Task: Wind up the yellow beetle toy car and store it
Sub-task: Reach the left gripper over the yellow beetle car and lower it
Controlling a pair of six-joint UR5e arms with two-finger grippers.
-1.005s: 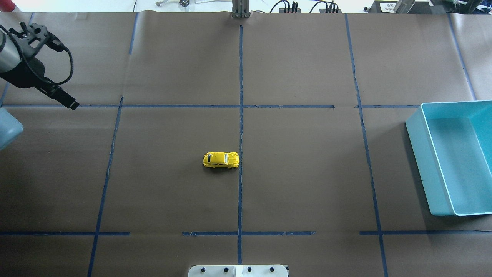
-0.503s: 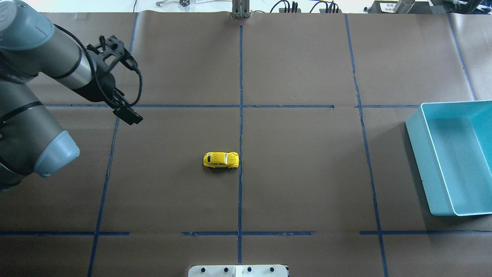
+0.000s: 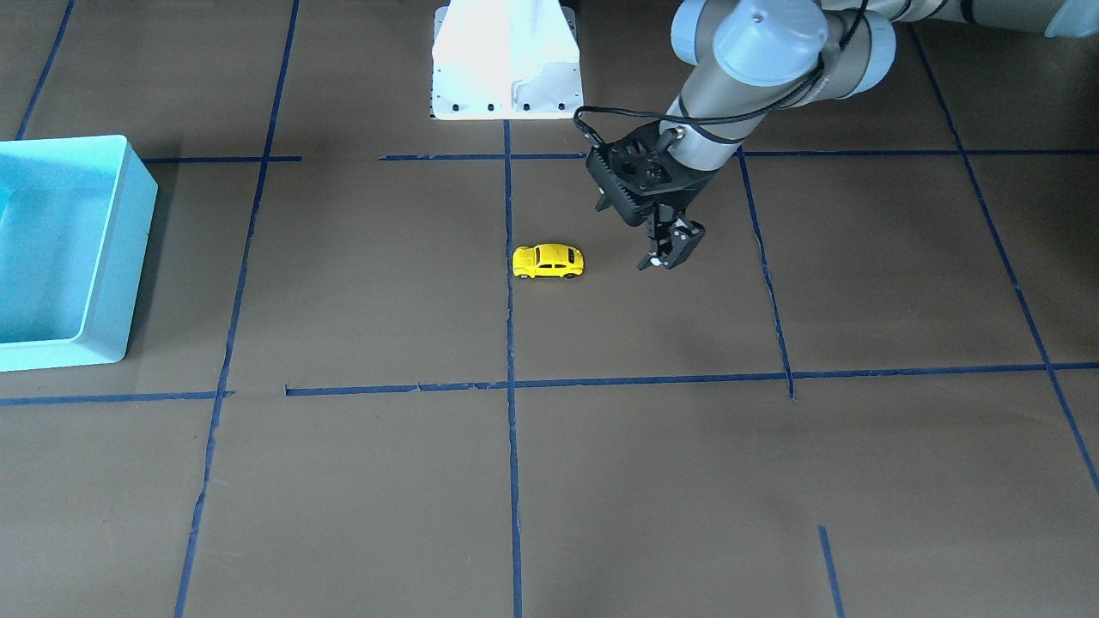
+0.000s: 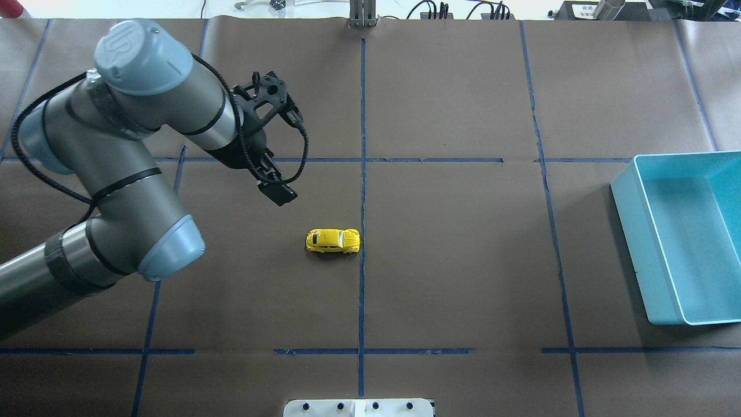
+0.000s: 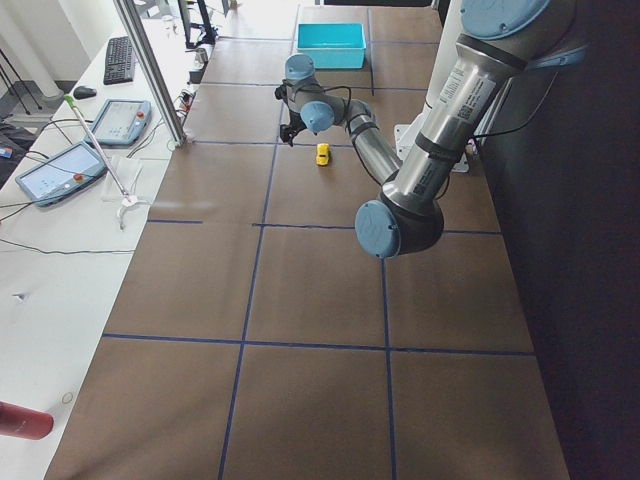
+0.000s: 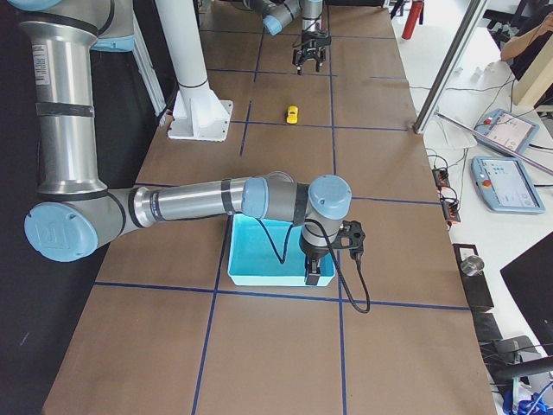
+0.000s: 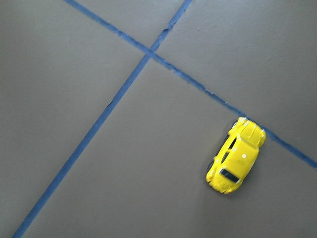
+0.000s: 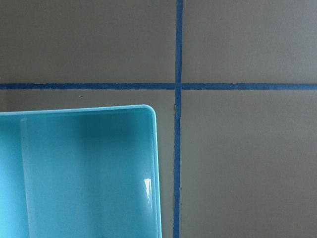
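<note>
The yellow beetle toy car (image 4: 333,241) stands on its wheels on the brown table near the centre tape line; it also shows in the front view (image 3: 549,261) and the left wrist view (image 7: 236,155). My left gripper (image 4: 279,197) hangs above the table to the car's left and a little farther back, apart from it. In the front view (image 3: 665,260) its fingers look spread and empty. The turquoise bin (image 4: 637,231) sits at the table's right edge. My right gripper (image 6: 312,278) hovers over the bin's corner (image 8: 154,163), seen only in the right side view, so I cannot tell its state.
The white robot base (image 3: 506,69) stands at the table's near edge. Blue tape lines (image 4: 363,174) divide the brown table cover into squares. A metal post (image 4: 363,14) stands at the far edge. Tablets (image 5: 55,170) lie on the side bench.
My left arm has swept in from the far left toward the middle, bringing its gripper close to the car. The car and the bin have not moved.
</note>
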